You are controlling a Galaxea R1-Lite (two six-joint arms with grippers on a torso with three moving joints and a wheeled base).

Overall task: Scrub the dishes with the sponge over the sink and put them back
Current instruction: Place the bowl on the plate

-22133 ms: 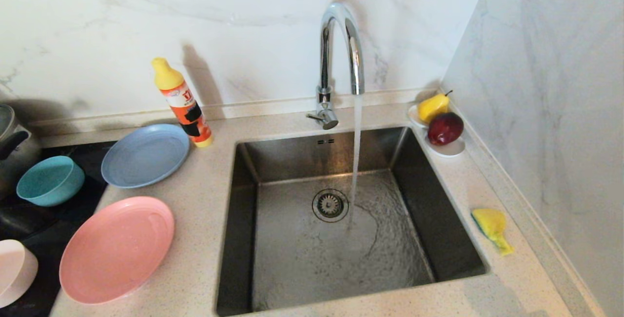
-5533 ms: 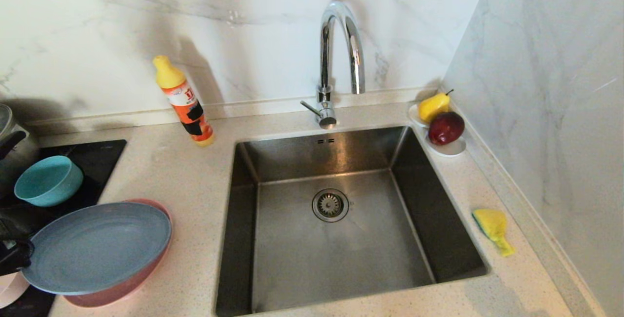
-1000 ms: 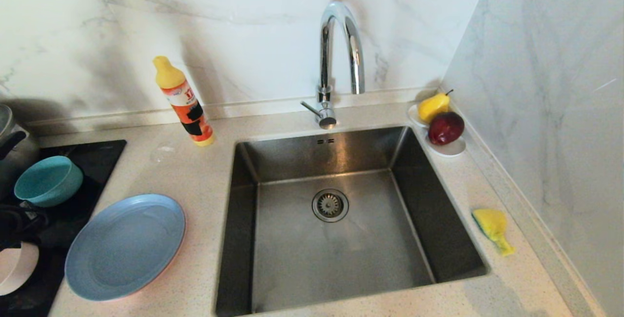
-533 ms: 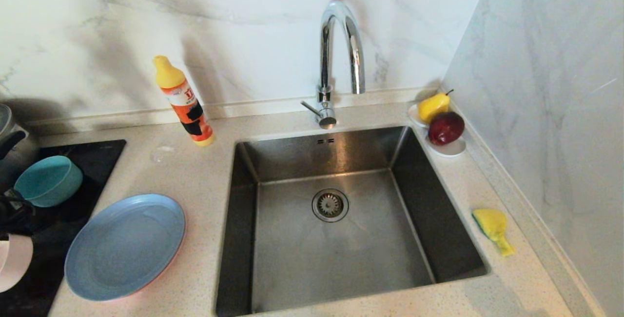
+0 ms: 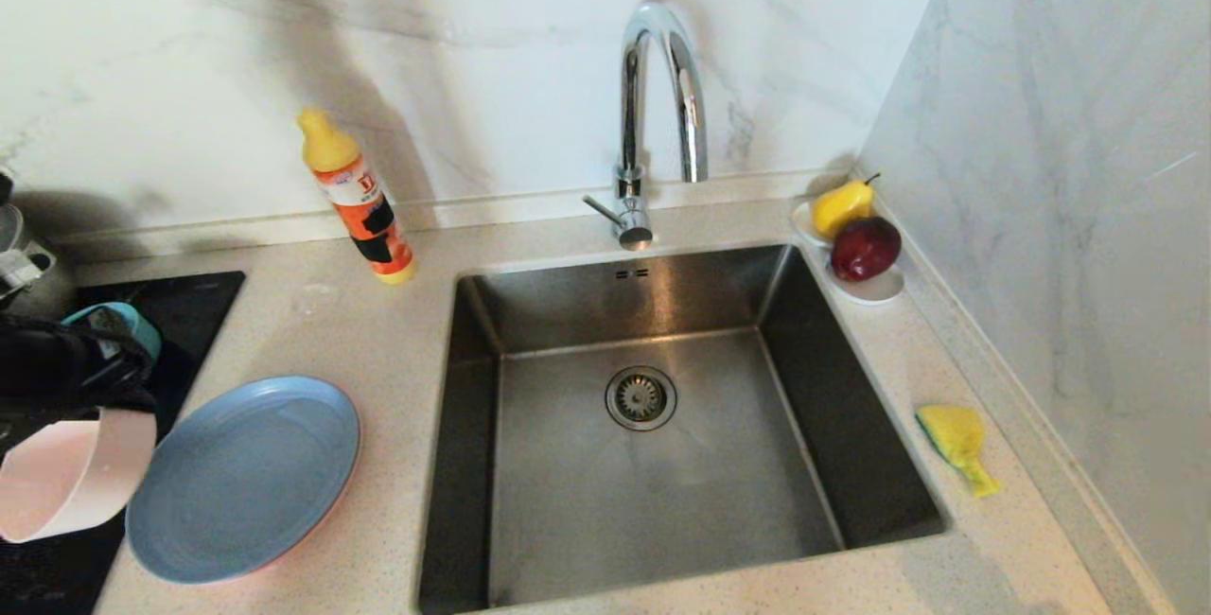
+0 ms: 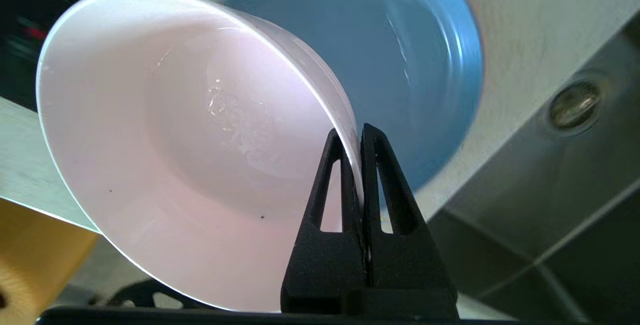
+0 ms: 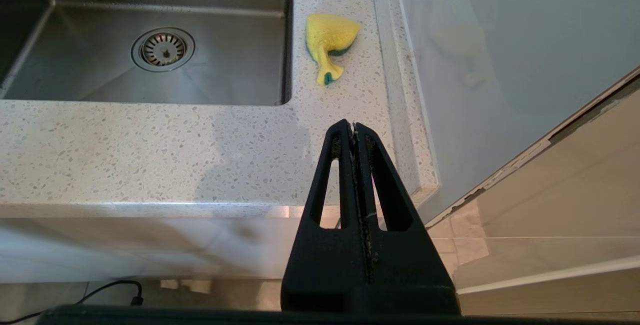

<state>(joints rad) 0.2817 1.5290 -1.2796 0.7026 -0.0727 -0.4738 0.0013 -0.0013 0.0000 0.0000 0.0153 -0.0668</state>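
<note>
Pale pink-white bowl (image 5: 66, 478), tilted, is pinched by its rim in the left gripper (image 6: 361, 135), raised just left of the grey-blue plate (image 5: 244, 478). That plate lies on the counter left of the sink (image 5: 653, 464). Yellow sponge (image 5: 956, 445) lies right of the sink. The right gripper (image 7: 354, 127), pressed together, hangs off the counter's front edge.

A yellow-capped orange detergent bottle (image 5: 358, 201) stands upright on the speckled countertop (image 5: 397, 350) against a marble backsplash (image 5: 454, 57). At the far right corner, a yellow pear (image 5: 840, 206) and a dark red apple (image 5: 864, 249) share a small white saucer (image 5: 875, 290). A black cooktop (image 5: 194, 298) fills the left edge.
</note>
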